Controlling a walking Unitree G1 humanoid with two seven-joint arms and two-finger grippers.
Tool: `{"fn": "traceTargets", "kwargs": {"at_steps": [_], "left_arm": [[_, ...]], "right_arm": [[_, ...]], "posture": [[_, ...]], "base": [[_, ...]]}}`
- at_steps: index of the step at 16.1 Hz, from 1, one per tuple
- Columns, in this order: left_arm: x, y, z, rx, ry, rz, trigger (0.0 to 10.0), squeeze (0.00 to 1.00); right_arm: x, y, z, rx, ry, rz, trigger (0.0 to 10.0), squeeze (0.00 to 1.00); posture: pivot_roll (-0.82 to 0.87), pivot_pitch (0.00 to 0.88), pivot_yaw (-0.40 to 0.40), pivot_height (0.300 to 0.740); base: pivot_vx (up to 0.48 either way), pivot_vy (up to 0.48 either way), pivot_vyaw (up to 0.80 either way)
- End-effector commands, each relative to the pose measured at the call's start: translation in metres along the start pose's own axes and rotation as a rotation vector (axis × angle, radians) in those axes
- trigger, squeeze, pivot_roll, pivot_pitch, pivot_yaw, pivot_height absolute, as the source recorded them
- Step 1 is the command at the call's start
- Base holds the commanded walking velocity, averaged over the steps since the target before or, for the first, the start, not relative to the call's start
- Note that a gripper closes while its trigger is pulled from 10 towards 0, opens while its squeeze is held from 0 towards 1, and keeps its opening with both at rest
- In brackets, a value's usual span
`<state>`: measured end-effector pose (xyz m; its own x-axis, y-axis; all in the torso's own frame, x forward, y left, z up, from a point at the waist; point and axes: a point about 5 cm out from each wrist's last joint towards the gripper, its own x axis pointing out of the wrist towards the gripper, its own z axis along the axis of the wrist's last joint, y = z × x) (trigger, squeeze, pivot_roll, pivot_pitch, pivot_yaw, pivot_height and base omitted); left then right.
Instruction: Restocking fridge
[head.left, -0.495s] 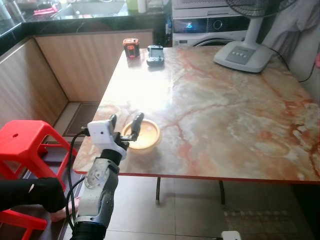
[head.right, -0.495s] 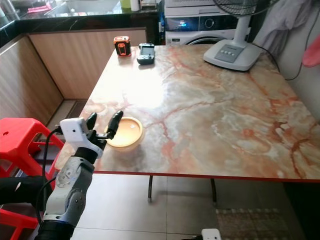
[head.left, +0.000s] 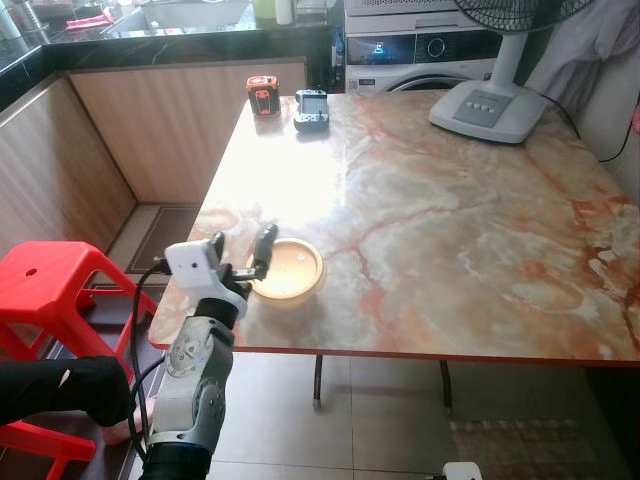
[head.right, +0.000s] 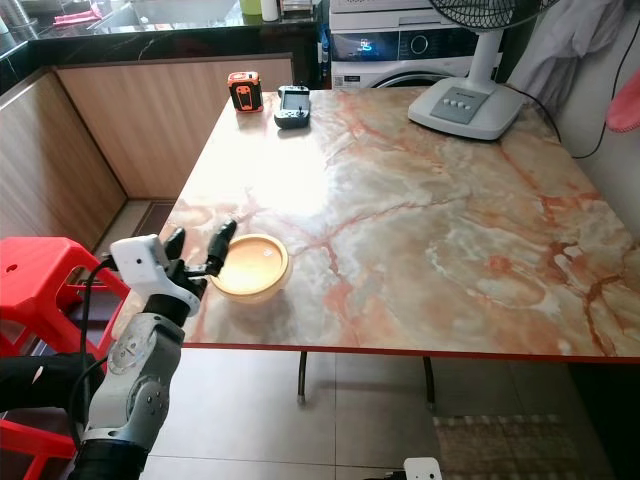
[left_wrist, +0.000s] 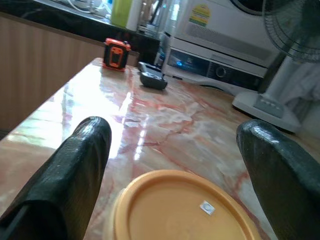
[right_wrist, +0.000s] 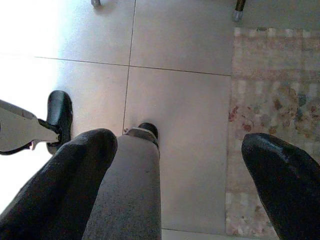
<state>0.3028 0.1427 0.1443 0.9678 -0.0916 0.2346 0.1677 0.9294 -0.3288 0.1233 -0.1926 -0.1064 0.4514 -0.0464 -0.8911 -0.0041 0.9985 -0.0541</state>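
1. A large square table with a glossy orange-veined marble top (head.left: 450, 230) stands on a pale tiled floor (right_wrist: 180, 100). Wood-panelled cabinets with a black counter (head.left: 150, 110) run behind it, beside a white washing machine (head.left: 420, 50).
2. A red plastic stool (head.left: 45, 280) stands at the table's left edge, and a patterned rug (right_wrist: 270, 130) lies on the tiles.
3. A white pedestal fan base (head.left: 487, 110) sits at the table's far right corner. A small orange-and-black device (head.left: 263, 95) and a dark handheld controller (head.left: 311, 110) sit side by side at the far left corner.
4. Compared with half a second ago, the left gripper (head.left: 240, 255) has drawn slightly back and to the left from the container; its fingers remain spread, grasping nothing.
5. The round shallow tan container with a matching orange lid (head.left: 288, 268) rests near the table's front left corner, lid on, contents hidden. In the left wrist view it lies just ahead, between the two black fingers (left_wrist: 80, 165).
6. The right gripper (right_wrist: 175, 170) hangs over the floor, fingers apart and empty.
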Motion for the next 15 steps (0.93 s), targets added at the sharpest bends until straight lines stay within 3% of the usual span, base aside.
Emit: {"fn": "traceTargets", "kwargs": {"at_steps": [1, 4, 15], "left_arm": [[0.0015, 0.0028, 0.0022, 0.015, 0.004, 0.010, 10.0, 0.00], [0.0009, 0.0033, 0.0015, 0.018, 0.008, 0.010, 10.0, 0.00], [0.0014, 0.0019, 0.0006, 0.033, 0.020, 0.005, 10.0, 0.00]], "right_arm": [[0.0000, 0.0010, -0.0012, 0.003, 0.008, 0.002, 10.0, 0.00], [-0.0001, 0.0011, -0.0014, 0.002, 0.009, 0.000, 10.0, 0.00], [0.0000, 0.0025, -0.0025, 0.003, 0.016, 0.001, 10.0, 0.00]], "posture": [[0.09, 0.040, 0.054, 0.740], [0.09, 0.040, 0.056, 0.740], [0.09, 0.042, 0.062, 0.740]], "base": [[0.000, 0.000, 0.00], [0.000, 0.000, 0.00], [0.267, 0.000, 0.00]]}}
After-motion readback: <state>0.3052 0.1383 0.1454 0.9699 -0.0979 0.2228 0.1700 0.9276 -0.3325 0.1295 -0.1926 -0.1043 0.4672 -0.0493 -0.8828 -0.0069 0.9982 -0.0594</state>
